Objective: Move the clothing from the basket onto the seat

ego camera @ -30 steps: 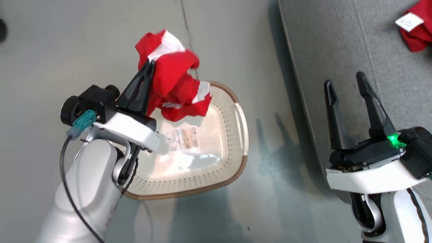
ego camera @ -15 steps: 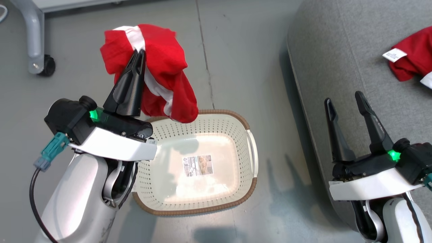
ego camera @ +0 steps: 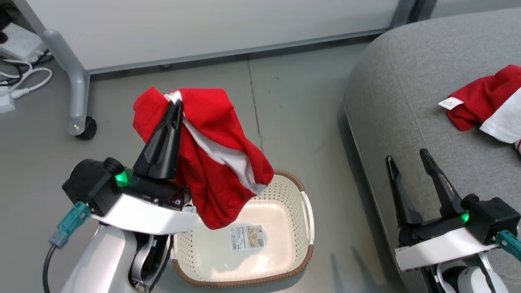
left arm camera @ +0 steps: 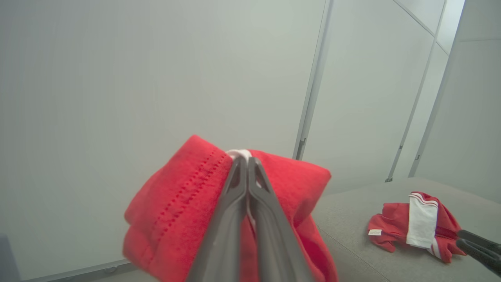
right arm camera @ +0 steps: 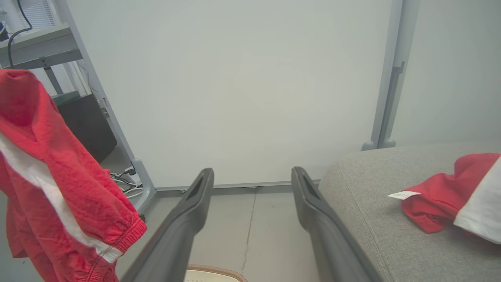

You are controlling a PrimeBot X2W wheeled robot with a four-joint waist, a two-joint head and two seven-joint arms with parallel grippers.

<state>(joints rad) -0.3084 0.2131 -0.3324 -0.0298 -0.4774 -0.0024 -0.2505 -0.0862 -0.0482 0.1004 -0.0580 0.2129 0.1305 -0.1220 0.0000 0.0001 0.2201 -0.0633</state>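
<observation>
1. The grey seat bears one crumpled red-and-white garment.
2. The cream basket sits on the floor nearby.
3. Our left gripper clamps a white-striped red garment above the basket; our right gripper gapes empty.

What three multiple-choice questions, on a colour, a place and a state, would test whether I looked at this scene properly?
1. The cream perforated plastic basket has a rim coloured: A brown; B blue; C black.
2. The crumpled red fabric garment with a white tag lies: A in the basket; B on the floor; C on the large grey fabric seat.
3. The robot's left hand is: A open and empty; B shut on a red garment with a white stripe; C resting on the seat.

Answers: 1 A, the woven-look rim is brown. 2 C, it rests on the grey cushion. 3 B, it pinches the fabric, which hangs above the basket.
</observation>
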